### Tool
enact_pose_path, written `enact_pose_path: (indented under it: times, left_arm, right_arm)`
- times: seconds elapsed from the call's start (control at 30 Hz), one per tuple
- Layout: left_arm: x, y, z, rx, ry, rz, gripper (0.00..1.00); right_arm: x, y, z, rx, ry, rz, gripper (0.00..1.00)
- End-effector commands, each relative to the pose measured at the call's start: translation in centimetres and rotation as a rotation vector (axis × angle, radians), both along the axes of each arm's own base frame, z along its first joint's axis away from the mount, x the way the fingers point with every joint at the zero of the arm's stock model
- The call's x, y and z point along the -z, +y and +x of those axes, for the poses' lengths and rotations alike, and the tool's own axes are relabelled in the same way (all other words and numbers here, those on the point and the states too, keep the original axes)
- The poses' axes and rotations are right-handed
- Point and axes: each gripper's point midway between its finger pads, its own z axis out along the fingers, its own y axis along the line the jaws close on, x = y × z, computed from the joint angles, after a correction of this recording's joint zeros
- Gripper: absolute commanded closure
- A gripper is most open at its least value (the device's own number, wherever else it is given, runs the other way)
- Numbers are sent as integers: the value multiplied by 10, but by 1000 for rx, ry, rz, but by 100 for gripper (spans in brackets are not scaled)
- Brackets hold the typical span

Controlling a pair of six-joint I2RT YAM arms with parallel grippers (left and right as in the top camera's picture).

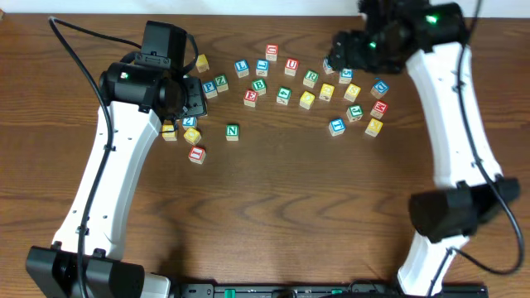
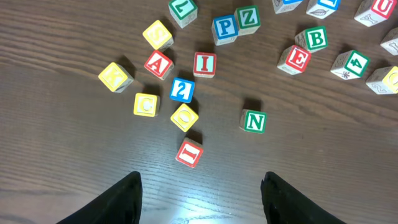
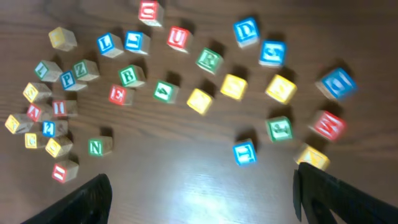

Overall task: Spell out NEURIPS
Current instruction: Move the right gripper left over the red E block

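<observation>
Your left gripper (image 2: 200,180) points down with its jaws apart and nothing between them. Behind it, the left arm (image 1: 108,174) runs back to its base, wrist bent inward. Your right gripper (image 3: 202,182) has its jaws spread wider, also empty. Behind it, the right arm (image 1: 451,124) folds at the elbow.

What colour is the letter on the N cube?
White. The N cube shows it best in the left wrist view.
</observation>
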Motion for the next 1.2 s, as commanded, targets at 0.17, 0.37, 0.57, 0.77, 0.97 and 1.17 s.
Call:
enact_pose_path:
  times: [0.17,0.37,0.57,0.77,0.97,1.17]
  left_arm:
    - [-9,2,0,-6,-17,1,39]
    - [-8,2,-2,-6,-10,2,39]
    - [-8,2,-2,-6,-8,3,39]
    - [-9,29,1,-76,-18,54,39]
    - [-8,72,-1,-193,-6,55,39]
    - [-7,84,-5,-224,12,57,39]
  right_arm:
    - [28,44,24,-55,-4,11,10]
    - [31,59,25,-49,-7,26,12]
    - [33,63,26,-9,6,48,17]
    - [47,105,39,-39,-24,110,19]
    - [96,157,46,-32,-3,113,23]
    - [151,185,43,28,51,74,31]
